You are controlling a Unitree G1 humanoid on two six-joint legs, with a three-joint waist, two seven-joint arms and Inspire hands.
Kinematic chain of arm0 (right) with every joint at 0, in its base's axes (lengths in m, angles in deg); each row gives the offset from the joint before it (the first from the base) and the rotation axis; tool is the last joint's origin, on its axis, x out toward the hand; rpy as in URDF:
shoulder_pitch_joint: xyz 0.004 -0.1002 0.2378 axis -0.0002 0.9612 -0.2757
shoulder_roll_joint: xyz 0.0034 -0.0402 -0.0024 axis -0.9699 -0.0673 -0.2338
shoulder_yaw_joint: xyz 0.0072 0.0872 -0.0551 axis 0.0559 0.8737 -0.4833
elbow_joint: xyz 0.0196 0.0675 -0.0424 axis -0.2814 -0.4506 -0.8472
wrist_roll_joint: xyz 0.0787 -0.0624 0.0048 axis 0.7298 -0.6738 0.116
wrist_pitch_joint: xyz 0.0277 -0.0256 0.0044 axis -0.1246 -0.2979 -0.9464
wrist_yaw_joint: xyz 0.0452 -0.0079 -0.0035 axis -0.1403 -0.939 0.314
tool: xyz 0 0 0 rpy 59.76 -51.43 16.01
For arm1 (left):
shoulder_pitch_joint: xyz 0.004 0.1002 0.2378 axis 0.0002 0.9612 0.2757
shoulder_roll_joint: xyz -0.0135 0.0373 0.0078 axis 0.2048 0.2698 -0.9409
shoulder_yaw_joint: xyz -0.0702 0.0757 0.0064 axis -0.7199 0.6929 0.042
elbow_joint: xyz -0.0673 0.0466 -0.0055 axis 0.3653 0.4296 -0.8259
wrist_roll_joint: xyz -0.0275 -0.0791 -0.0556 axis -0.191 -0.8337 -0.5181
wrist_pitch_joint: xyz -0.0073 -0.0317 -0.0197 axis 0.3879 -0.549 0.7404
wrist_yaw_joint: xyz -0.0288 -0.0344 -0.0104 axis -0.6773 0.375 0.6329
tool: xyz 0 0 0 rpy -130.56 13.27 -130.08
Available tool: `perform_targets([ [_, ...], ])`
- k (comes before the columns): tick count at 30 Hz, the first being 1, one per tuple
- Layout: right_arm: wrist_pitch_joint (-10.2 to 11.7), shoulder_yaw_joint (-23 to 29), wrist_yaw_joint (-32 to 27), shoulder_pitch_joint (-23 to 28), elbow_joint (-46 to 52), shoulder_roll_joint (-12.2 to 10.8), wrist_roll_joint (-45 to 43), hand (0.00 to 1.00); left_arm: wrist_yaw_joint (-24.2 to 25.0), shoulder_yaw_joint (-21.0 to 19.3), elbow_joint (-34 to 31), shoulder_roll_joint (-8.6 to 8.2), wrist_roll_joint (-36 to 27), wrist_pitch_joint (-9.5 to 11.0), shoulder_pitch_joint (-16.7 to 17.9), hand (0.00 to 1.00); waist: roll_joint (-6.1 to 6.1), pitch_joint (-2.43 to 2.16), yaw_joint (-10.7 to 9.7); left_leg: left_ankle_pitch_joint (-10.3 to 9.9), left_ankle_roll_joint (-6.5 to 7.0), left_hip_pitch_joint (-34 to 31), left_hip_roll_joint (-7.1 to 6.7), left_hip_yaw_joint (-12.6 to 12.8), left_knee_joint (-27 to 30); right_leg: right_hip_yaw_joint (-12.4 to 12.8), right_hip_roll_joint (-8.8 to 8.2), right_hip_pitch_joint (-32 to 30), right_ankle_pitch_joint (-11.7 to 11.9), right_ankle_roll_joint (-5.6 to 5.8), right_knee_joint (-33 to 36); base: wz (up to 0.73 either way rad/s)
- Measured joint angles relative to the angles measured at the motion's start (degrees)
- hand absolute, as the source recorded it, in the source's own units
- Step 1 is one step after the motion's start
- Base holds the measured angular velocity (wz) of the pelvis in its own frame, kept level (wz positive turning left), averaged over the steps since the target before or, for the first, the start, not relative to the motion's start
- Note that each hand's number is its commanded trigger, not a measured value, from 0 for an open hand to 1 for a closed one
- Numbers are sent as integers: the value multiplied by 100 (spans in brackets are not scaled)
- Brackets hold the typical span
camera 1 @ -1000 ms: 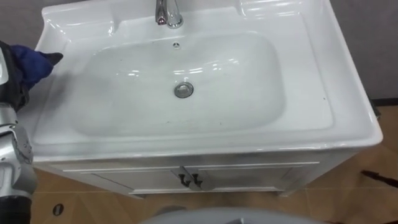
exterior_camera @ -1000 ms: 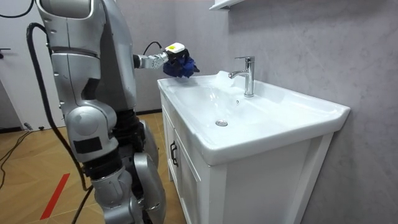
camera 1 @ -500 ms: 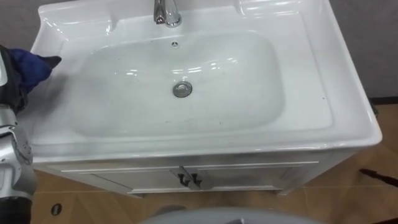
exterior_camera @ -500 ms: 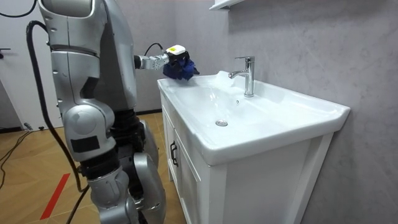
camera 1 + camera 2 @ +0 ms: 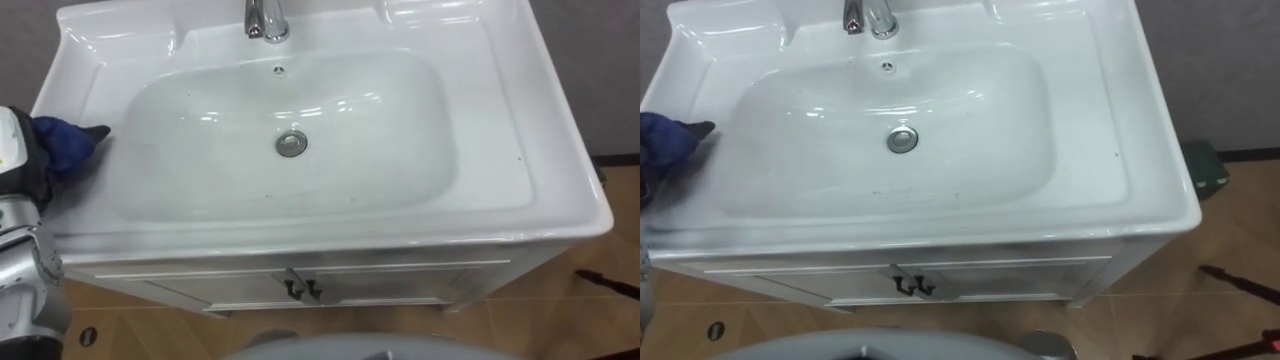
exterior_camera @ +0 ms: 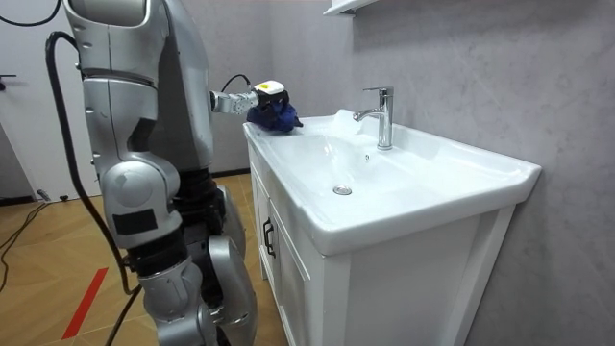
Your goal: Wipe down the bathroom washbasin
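So the robot's standing upright right at the front of a white vanity, facing the basin (image 5: 500, 150). Its left hand (image 5: 22, 165) is out at the basin's left edge, roughly halfway between the front and back corners. The fingers are curled tight around a bunched-up blue cloth (image 5: 66, 143). The wad pokes out toward the bowl and sits on the flat rim just outside the bowl's left slope. As far as the room view shows, the cloth is touching the rim. The bowl itself is glossy, with the round metal drain (image 5: 291, 144) near the middle and a small overflow hole (image 5: 279, 69) above it. The chrome faucet (image 5: 265, 18) stands at the middle of the back edge. There are a few tiny dark specks (image 5: 350, 197) toward the bowl's front. Below the front edge are the cabinet doors, with two dark door handles (image 5: 302, 290) side by side.
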Motion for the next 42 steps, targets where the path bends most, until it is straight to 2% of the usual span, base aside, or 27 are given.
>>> perform_targets([
  [11, 1, -1, -83, 30, -8, -4, 177, 0, 308, 5, 283, -7, 7, -31, 0, 100, -14, 6, -13, 0, 0, 3, 0, -2, 0, 2, 1, -1, 1, 0, -4, 0],
  [12, 1, -1, -96, 32, -8, -4, 202, 0, 331, 5, 284, -7, 7, -35, 0, 82, -14, 6, -16, 0, 0, 3, 0, -1, 0, 2, 1, -1, 0, 0, -4, 0],
  [13, 1, -1, -116, 35, -7, -4, 217, 0, 363, 5, 283, -7, 9, -38, 0, 56, -13, 6, -17, 0, 0, 3, 0, -1, 1, 3, 1, -1, 1, 0, -4, 0],
  [14, 1, -1, -126, 35, -7, -4, 223, 0, 376, 5, 283, -7, 11, -41, 0, 11, -12, 6, -18, 0, 0, 3, 0, -1, 1, 3, 1, -1, 0, 0, -4, 0],
  [15, 1, -1, -131, 35, -7, -4, 225, 0, 383, 5, 283, -7, 12, -42, 0, 0, -12, 6, -17, 0, 0, 3, 0, -1, 1, 3, 1, -1, 0, 0, -5, 0],
  [19, 1, -4, -185, 30, -5, -5, 231, 0, 488, 5, 282, -8, 32, -72, 0, 0, -1, -1, -16, 0, 0, 4, 0, 0, 0, 6, 3, -2, 0, 0, -6, 0],
  [21, 1, -4, -184, 28, -6, -5, 228, 0, 489, 5, 282, -11, 36, -76, 0, 0, -22, 13, -10, 0, 0, 0, 0, -1, 0, 5, 3, -2, 0, 0, -9, 0],
  [25, 3, -8, -181, -16, -5, -4, 241, 0, 489, 12, 283, -34, -3, -76, -3, 0, 0, -1, -29, 0, 0, -18, 0, -4, 4, -15, 2, -2, 0, 0, -13, 1],
  [33, 3, -19, -177, -8, -14, -5, 384, 0, 616, 12, 265, -59, -538, -83, -28, 0, -12, -3, -87, 0, 0, -21, 0, -26, 10, -26, -6, 3, -7, 1, 0, 0],
  [37, -2, -23, -175, 7, -17, -10, 428, 0, 766, 12, 52, -139, -680, -118, -45, 0, -15, -1, -133, 0, 1, -38, -3, -75, 19, -83, -6, 26, -7, 2, -8, 6],
  [41, -8, -20, -187, -53, -70, -44, 429, 0, 906, 13, -174, -395, -902, -192, -264, 0, -40, 5, -143, 28, 38, -93, -35, -151, 17, -166, -33, 19, -10, 8, -8, 11],
  [42, -8, -19, -187, -62, -65, -52, 429, 0, 945, 13, -239, -413, -991, -192, -265, 0, -49, 4, -142, 36, 41, -99, -41, -151, 16, -164, -39, 11, -11, 10, -3, 6],
])
